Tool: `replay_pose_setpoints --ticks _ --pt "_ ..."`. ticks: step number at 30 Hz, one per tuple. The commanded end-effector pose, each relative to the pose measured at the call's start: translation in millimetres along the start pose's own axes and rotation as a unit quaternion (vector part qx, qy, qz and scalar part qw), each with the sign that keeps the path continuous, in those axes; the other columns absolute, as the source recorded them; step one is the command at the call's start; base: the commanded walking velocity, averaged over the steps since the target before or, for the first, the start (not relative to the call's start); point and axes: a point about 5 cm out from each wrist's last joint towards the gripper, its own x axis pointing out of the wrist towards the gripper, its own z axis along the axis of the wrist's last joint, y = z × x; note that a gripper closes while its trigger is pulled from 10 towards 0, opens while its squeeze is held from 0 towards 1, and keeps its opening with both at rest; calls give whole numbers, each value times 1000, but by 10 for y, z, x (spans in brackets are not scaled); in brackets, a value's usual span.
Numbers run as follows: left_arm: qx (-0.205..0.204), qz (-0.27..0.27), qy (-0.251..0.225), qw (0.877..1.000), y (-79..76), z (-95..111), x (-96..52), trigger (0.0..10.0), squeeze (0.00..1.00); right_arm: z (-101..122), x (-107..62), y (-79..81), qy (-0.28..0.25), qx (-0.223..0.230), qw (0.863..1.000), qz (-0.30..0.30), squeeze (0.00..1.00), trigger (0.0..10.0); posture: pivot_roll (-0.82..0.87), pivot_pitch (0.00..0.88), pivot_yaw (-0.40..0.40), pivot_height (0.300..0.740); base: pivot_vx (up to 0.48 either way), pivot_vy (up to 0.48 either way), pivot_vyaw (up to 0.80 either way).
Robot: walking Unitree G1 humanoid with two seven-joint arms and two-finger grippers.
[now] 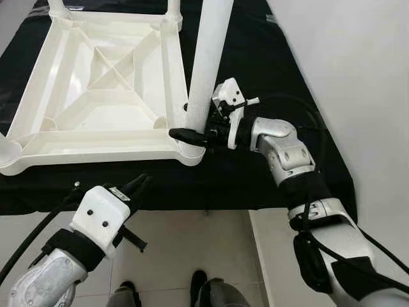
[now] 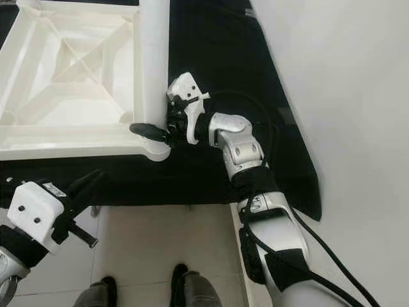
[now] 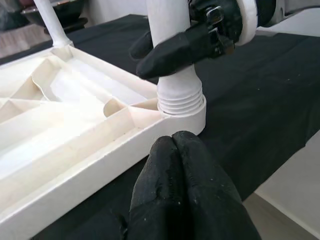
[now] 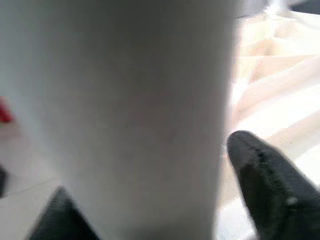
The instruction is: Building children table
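Note:
A white plastic children's table top (image 1: pixel 96 137) lies upside down on a black cloth, its ribbed underside facing up. A white table leg (image 1: pixel 208 57) stands upright in the near right corner socket (image 3: pixel 182 107), where its screw threads still show. My right gripper (image 1: pixel 192 131) is shut around this leg just above the socket, and the leg (image 4: pixel 125 110) looms close in the right wrist view. My left gripper (image 1: pixel 137 187) hovers shut and empty in front of the table top's near edge, a little below the socket, its fingertips (image 3: pixel 175 150) pressed together.
Other legs stand in the far corners (image 1: pixel 172 9) and at the near left corner (image 1: pixel 7 153). The black cloth (image 1: pixel 275 64) covers a low surface whose front edge ends above pale floor tiles (image 1: pixel 192 243). My own feet (image 1: pixel 198 281) show below.

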Motion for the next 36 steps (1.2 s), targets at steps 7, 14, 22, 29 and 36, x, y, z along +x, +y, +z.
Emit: replay_pose_setpoints --ticks 7,14,22,29,36 --pt "-59 22 -24 998 -44 54 -108 10000 0 -24 -24 -10 -5 8 998 65 0 0 209 251 -171 740 0 0 0" --pt "-126 27 -38 991 -130 62 -183 10000 0 -94 -118 -57 -2 17 999 46 0 0 208 255 -174 740 0 0 0" --pt "-148 10 -10 989 -227 -14 -225 10000 0 -493 -351 -196 45 66 961 -266 0 0 204 260 -175 740 0 0 0" --pt "-148 -3 2 989 -209 -88 -223 10000 0 -905 -90 636 79 116 938 -317 0 0 210 260 -135 740 0 0 0" --pt "-143 -12 1 990 -207 -107 -200 10000 0 -758 24 462 59 113 949 -287 0 10000 220 245 -135 740 0 0 0"
